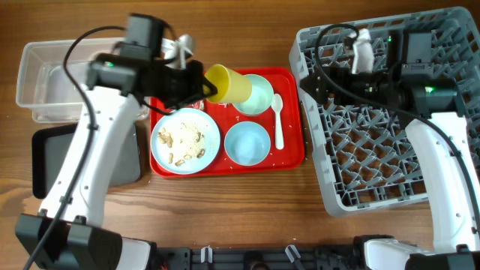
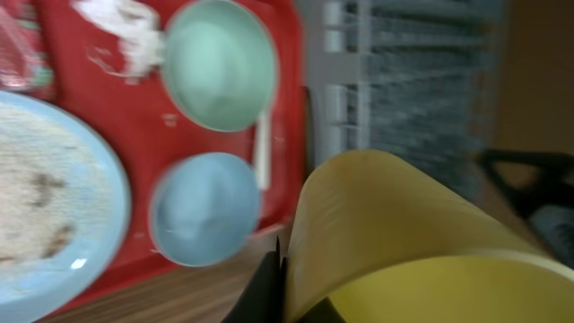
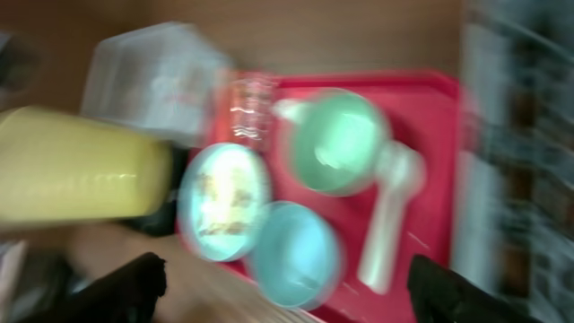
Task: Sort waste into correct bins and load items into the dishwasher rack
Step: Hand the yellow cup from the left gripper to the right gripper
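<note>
My left gripper [image 1: 201,84] is shut on the small yellow cup [image 1: 229,84] and holds it tipped on its side above the back of the red tray; the cup fills the lower right of the left wrist view [image 2: 404,242]. On the tray lie the mint-green bowl [image 1: 256,97], the light-blue bowl [image 1: 247,142], the white spoon [image 1: 278,120] and the light-blue plate [image 1: 185,140] with rice-like scraps. A white tissue [image 2: 126,31] and the red wrapper [image 2: 18,54] lie at the tray's back. My right gripper [image 1: 324,81] is open and empty over the grey rack [image 1: 390,135]. No carrot piece shows.
The flat red tray [image 1: 289,154] sits at the centre. The clear tub [image 1: 45,75] stands at the back left, with the black tray [image 1: 49,161] in front of it, partly under my left arm. The rack fills the right side.
</note>
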You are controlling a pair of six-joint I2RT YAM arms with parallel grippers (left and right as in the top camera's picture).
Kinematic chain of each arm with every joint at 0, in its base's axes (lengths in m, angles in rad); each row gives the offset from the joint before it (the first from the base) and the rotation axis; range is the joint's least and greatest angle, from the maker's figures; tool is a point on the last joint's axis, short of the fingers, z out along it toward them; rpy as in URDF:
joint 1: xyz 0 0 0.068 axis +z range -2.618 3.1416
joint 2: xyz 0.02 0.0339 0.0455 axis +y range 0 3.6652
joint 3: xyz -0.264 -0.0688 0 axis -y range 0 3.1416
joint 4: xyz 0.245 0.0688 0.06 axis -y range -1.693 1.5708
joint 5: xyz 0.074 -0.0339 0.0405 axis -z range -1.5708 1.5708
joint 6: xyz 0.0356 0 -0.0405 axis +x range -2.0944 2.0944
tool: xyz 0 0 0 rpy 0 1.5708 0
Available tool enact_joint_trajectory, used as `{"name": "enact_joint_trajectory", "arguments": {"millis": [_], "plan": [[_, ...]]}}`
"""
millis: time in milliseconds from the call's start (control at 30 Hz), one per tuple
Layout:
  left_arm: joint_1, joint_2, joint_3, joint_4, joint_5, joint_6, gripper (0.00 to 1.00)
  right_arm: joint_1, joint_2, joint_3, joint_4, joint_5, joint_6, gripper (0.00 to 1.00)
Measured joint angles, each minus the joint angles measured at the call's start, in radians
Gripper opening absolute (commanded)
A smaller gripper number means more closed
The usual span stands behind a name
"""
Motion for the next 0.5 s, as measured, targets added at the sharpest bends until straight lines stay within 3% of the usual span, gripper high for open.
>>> {"name": "enact_joint_trajectory", "arguments": {"millis": [167,333,367,433,467,500], "plan": [[0.056,0.014,0.000,0.028,0.434,0.047,0.04,0.086,0.000,0.001,0.222,-0.361,-0.061,0.84],[0.057,0.014,0.000,0.031,0.599,0.058,0.04,0.220,0.000,0.001,0.375,-0.425,-0.039,0.83],[0.057,0.014,0.000,0.032,0.618,0.058,0.04,0.235,0.000,0.001,0.398,-0.424,-0.036,0.80],[0.057,0.014,0.000,0.031,0.650,0.061,0.04,0.267,0.000,0.001,0.427,-0.414,-0.030,0.60],[0.057,0.014,0.000,0.030,0.662,0.064,0.13,0.278,0.000,0.001,0.438,-0.406,-0.032,0.58],[0.060,0.014,0.000,0.028,0.676,0.066,0.32,0.286,0.000,0.001,0.446,-0.398,-0.023,0.57]]}}
